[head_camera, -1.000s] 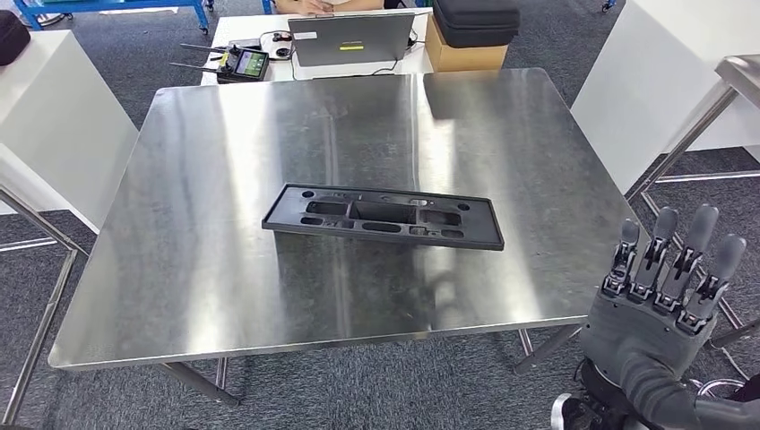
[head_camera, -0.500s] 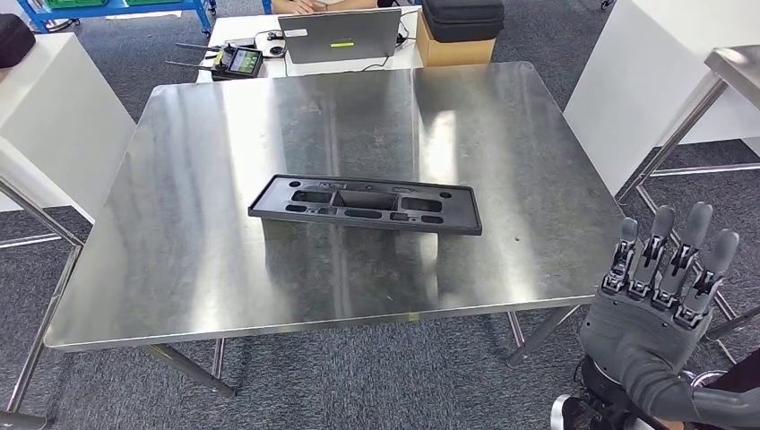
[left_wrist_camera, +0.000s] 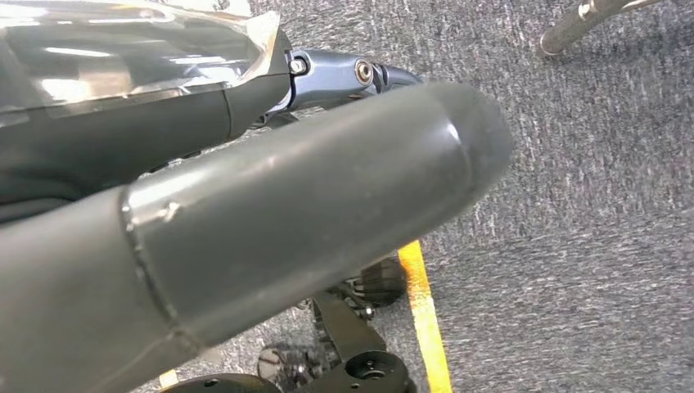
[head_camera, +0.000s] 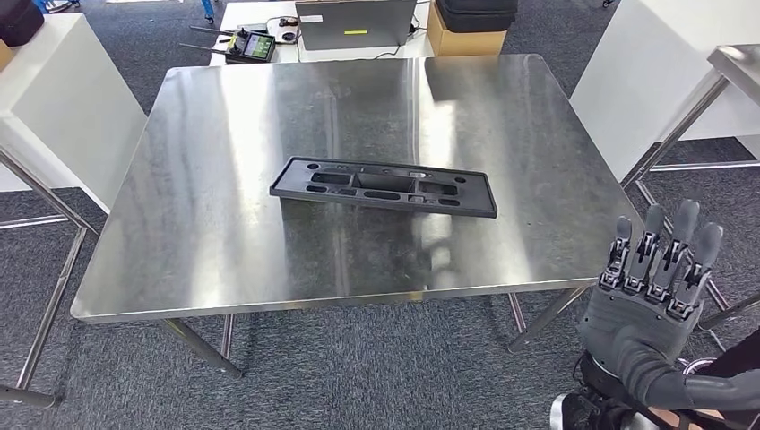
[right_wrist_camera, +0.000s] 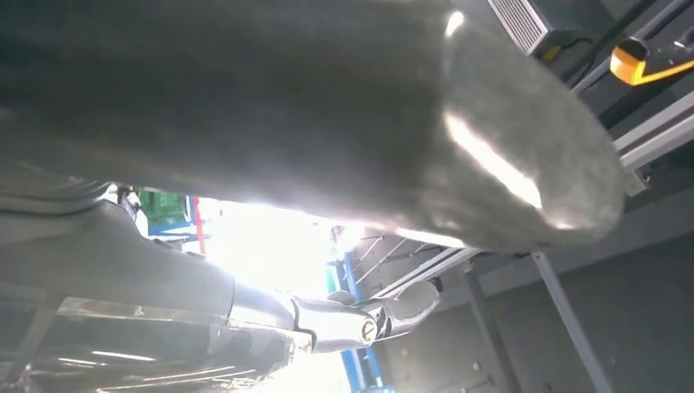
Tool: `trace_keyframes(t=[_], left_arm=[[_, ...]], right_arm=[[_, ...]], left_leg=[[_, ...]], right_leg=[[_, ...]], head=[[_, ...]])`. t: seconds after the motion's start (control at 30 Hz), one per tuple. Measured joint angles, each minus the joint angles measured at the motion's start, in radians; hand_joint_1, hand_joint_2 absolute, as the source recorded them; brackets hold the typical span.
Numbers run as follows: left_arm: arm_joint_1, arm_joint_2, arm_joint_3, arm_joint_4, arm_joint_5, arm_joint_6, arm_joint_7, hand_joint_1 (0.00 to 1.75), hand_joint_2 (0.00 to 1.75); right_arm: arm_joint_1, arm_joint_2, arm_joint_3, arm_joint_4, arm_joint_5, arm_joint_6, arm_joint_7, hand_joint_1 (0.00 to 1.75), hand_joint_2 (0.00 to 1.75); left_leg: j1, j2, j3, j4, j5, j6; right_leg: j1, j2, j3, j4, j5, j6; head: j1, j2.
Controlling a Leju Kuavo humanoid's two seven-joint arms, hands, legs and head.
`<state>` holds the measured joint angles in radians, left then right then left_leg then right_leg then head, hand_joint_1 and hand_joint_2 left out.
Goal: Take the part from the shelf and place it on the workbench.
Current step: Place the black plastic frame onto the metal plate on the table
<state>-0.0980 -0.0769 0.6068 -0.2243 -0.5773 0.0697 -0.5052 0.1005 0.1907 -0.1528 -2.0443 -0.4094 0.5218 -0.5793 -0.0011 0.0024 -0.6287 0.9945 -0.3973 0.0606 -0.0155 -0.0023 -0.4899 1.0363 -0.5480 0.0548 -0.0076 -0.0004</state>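
The part (head_camera: 384, 186), a long flat black plastic plate with several cut-outs, lies flat near the middle of the steel workbench (head_camera: 224, 242). Nothing touches it. My right hand (head_camera: 647, 287) is raised off the bench's near right corner, fingers straight and spread, holding nothing; in the right wrist view the right hand (right_wrist_camera: 327, 106) shows its thick thumb close up against bright light. My left hand (left_wrist_camera: 245, 213) hangs over grey carpet, thumb and a dark finger apart, with nothing in it.
Behind the workbench stands a white desk with a laptop (head_camera: 356, 22), a handheld controller (head_camera: 249, 45) and a cardboard box (head_camera: 466, 40). White cabinets flank the bench at left (head_camera: 63, 98) and right (head_camera: 645, 72). A second steel table's leg (head_camera: 681, 134) slants at the right. A yellow floor line (left_wrist_camera: 425, 319) crosses the carpet.
The whole picture has shifted, so the camera moved; the part stays in place on the bench. My right hand sits slightly further left in the picture, still spread and empty.
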Motion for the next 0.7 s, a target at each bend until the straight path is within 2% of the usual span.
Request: trace_keyframes(t=[0.03,0.07,0.1,0.17,0.2,0.23,0.3,0.33,0.37,0.4,0.43,0.5,0.53,0.57,0.63,0.67,0.7], left_arm=[[0.000,0.000,0.000,0.000,-0.004,-0.002,-0.001,0.00,0.00],[0.000,0.001,0.000,0.000,-0.006,-0.003,-0.001,0.00,0.00],[0.000,0.002,0.000,0.000,-0.008,-0.005,-0.001,0.00,0.00],[0.001,0.004,0.000,0.000,-0.011,-0.006,-0.001,0.00,0.00],[0.001,0.005,0.000,0.000,-0.011,-0.006,-0.001,0.00,0.00],[0.002,0.005,0.000,0.000,-0.012,-0.006,-0.001,0.00,0.00],[0.002,0.007,0.001,0.000,-0.013,-0.006,-0.001,0.00,0.00],[0.003,0.008,0.001,0.000,-0.012,-0.006,-0.001,0.00,0.00],[0.003,0.008,0.001,0.000,-0.012,-0.006,-0.001,0.00,0.00],[0.004,0.008,0.002,0.000,-0.012,-0.005,-0.001,0.00,0.00],[0.004,0.009,0.002,0.000,-0.012,-0.005,-0.001,0.00,0.00],[0.004,0.010,0.003,0.000,-0.012,-0.004,-0.001,0.00,0.00],[0.004,0.011,0.004,0.000,-0.012,-0.003,-0.001,0.00,0.00],[0.004,0.011,0.005,0.000,-0.012,-0.002,-0.001,0.00,0.00],[0.007,0.012,0.007,0.001,-0.012,-0.001,-0.001,0.00,0.00],[0.007,0.012,0.008,0.001,-0.012,0.000,-0.001,0.00,0.00],[0.007,0.012,0.008,0.001,-0.012,0.000,-0.002,0.00,0.00]], right_arm=[[0.000,0.000,0.000,0.002,0.000,-0.003,0.001,0.00,0.00],[0.001,-0.001,-0.002,0.003,0.000,-0.005,0.001,0.00,0.00],[0.001,-0.001,-0.004,0.004,0.000,-0.006,0.001,0.00,0.00],[0.001,-0.002,-0.008,0.007,0.000,-0.010,0.001,0.00,0.00],[0.002,-0.002,-0.010,0.008,0.000,-0.013,0.001,0.00,0.00],[0.003,-0.002,-0.011,0.010,-0.002,-0.015,0.001,0.00,0.00],[0.005,-0.001,-0.016,0.014,-0.005,-0.019,0.001,0.00,0.00],[0.007,-0.001,-0.017,0.016,-0.007,-0.019,0.001,0.00,0.00],[0.008,-0.001,-0.019,0.019,-0.008,-0.019,0.001,0.00,0.00],[0.010,-0.001,-0.021,0.022,-0.010,-0.019,0.001,0.00,0.00],[0.011,-0.001,-0.023,0.025,-0.012,-0.020,0.002,0.00,0.00],[0.013,-0.001,-0.027,0.029,-0.015,-0.020,0.002,0.00,0.00],[0.012,-0.001,-0.028,0.030,-0.016,-0.020,0.003,0.00,0.00],[0.012,-0.001,-0.029,0.031,-0.016,-0.020,0.003,0.00,0.00],[0.012,-0.001,-0.030,0.035,-0.019,-0.020,0.006,0.00,0.00],[0.012,-0.001,-0.031,0.037,-0.021,-0.021,0.007,0.00,0.00],[0.012,-0.001,-0.033,0.039,-0.022,-0.022,0.009,0.00,0.00]], left_leg=[[-0.001,-0.001,-0.004,0.003,0.005,-0.005],[-0.001,-0.002,-0.007,0.006,0.010,-0.010],[-0.001,-0.002,-0.008,0.006,0.015,-0.016],[0.002,-0.005,-0.013,0.010,0.017,-0.028],[0.004,-0.006,-0.020,0.025,-0.005,-0.034],[0.007,-0.006,-0.031,0.059,-0.045,-0.040],[0.014,-0.006,-0.061,0.176,-0.148,-0.051],[0.017,-0.006,-0.072,0.235,-0.181,-0.056],[0.020,-0.006,-0.073,0.271,-0.191,-0.060],[0.024,-0.005,-0.056,0.273,-0.180,-0.064],[0.028,-0.005,-0.018,0.235,-0.156,-0.067],[0.032,-0.007,0.081,0.096,-0.122,-0.070],[0.031,-0.010,0.114,0.044,-0.116,-0.066],[0.027,-0.013,0.128,0.015,-0.118,-0.062],[0.019,-0.015,0.120,0.011,-0.111,-0.046],[0.018,-0.012,0.115,0.007,-0.104,-0.037],[0.017,-0.010,0.109,0.004,-0.095,-0.025]], right_leg=[[0.002,0.002,0.027,-0.044,0.010,-0.003],[0.005,0.004,0.034,-0.063,0.012,-0.010],[0.009,0.006,0.029,-0.060,0.017,-0.017],[0.001,0.004,0.016,-0.065,0.027,-0.033],[-0.003,0.003,0.010,-0.067,0.035,-0.044],[-0.008,0.001,0.004,-0.070,0.044,-0.054],[-0.008,-0.002,-0.012,-0.068,0.061,-0.064],[-0.008,-0.002,-0.021,-0.066,0.069,-0.063],[-0.009,-0.002,-0.031,-0.063,0.077,-0.060],[-0.010,-0.002,-0.042,-0.059,0.083,-0.056],[-0.012,-0.002,-0.052,-0.054,0.087,-0.051],[-0.014,-0.002,-0.069,-0.043,0.094,-0.042],[-0.014,-0.003,-0.074,-0.040,0.098,-0.035],[-0.013,-0.003,-0.078,-0.038,0.103,-0.028],[-0.011,-0.001,-0.083,-0.041,0.116,-0.008],[-0.011,-0.001,-0.088,-0.038,0.116,-0.001],[-0.010,0.000,-0.097,-0.028,0.106,0.001]], head=[[-0.001,0.000],[0.000,0.000],[0.000,0.000],[0.002,0.000],[0.001,0.000],[-0.001,0.000],[-0.004,0.000],[-0.005,0.000],[-0.005,0.000],[-0.005,0.000],[-0.005,0.000],[-0.006,0.000],[-0.005,0.000],[-0.005,0.000],[-0.003,0.000],[-0.003,0.000],[-0.001,0.000]])
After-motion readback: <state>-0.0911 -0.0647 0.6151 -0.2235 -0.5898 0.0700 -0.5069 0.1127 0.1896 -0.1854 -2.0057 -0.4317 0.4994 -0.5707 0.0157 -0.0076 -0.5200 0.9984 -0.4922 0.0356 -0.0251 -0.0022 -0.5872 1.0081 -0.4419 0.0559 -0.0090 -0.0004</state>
